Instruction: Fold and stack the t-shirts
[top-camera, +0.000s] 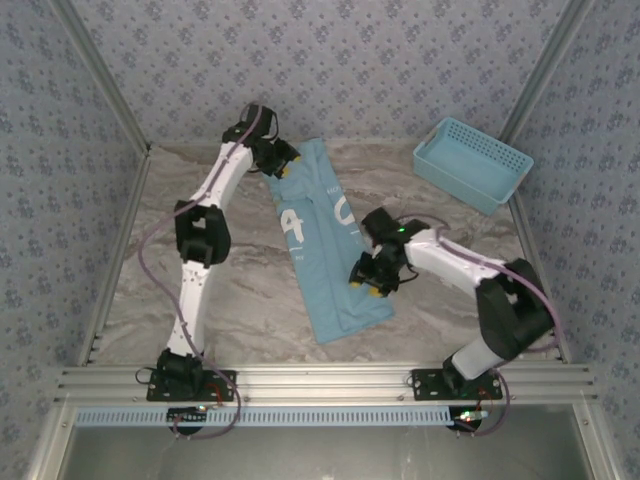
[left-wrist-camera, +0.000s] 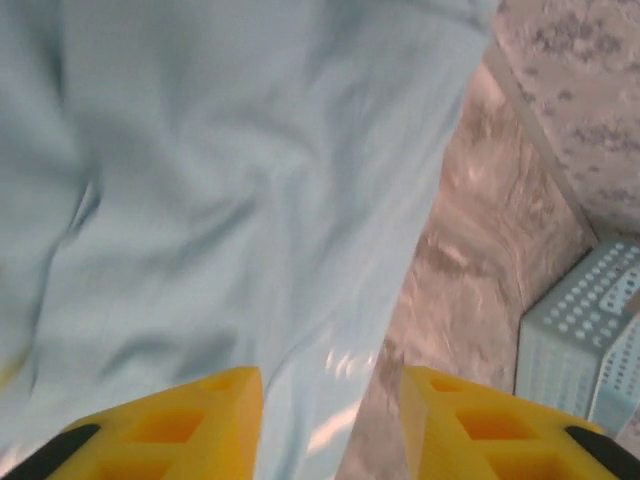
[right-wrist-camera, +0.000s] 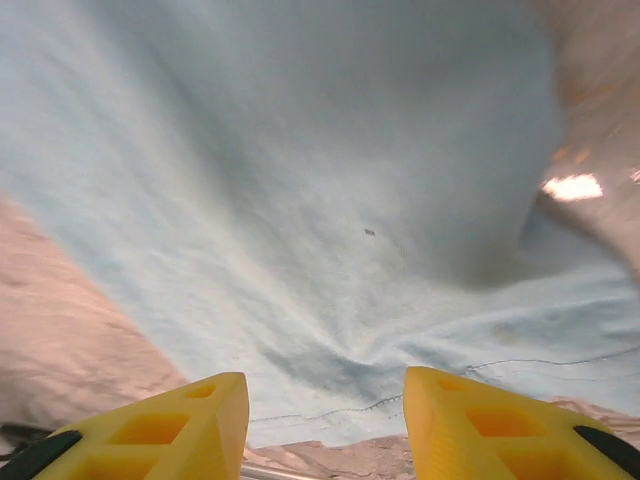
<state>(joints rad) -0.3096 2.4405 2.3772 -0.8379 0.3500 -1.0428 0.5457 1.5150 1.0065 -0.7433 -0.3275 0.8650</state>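
Marble-look table (top-camera: 240, 300), walled w/ patterned blue paper, carries a light sky-blue t-shirt (top-camera: 325, 260) folded lengthwise into a long strip, lying diagonally from back-centre toward the near-centre edge. The top view gives the white lettering on the strip's middle; the wrist cams give cloth detail instead. The left wrist cam has the t-shirt (left-wrist-camera: 200, 200) soft and wrinkled across the left of its frame, its edge running down to bare tabletop at right. The right wrist cam has the t-shirt (right-wrist-camera: 330, 180) smooth up top, bunched into creases lower down, w/ a stitched hem line just ahead of the fingers. Left arm (top-camera: 205, 225) stretches long from its base at the near-left, elbow bent mid-table, wrist reaching the strip's far end. Right arm (top-camera: 470, 275) folds back on itself from the near-right base, forearm angled in toward the strip's right edge, approx. two-thirds down. Light-blue lattice basket (top-camera: 472, 163) sits at the back-right corner, well apart from the shirt; its perforated corner (left-wrist-camera: 590, 330) also shows in the left wrist cam, beyond the tabletop. Left gripper (top-camera: 283, 160) hangs over the shirt's far end, yellow fingers (left-wrist-camera: 190, 420) spread, nothing between them. Right gripper (top-camera: 372, 280) sits over the right edge, fingers (right-wrist-camera: 180, 425) likewise spread, cloth beneath, not pinched.
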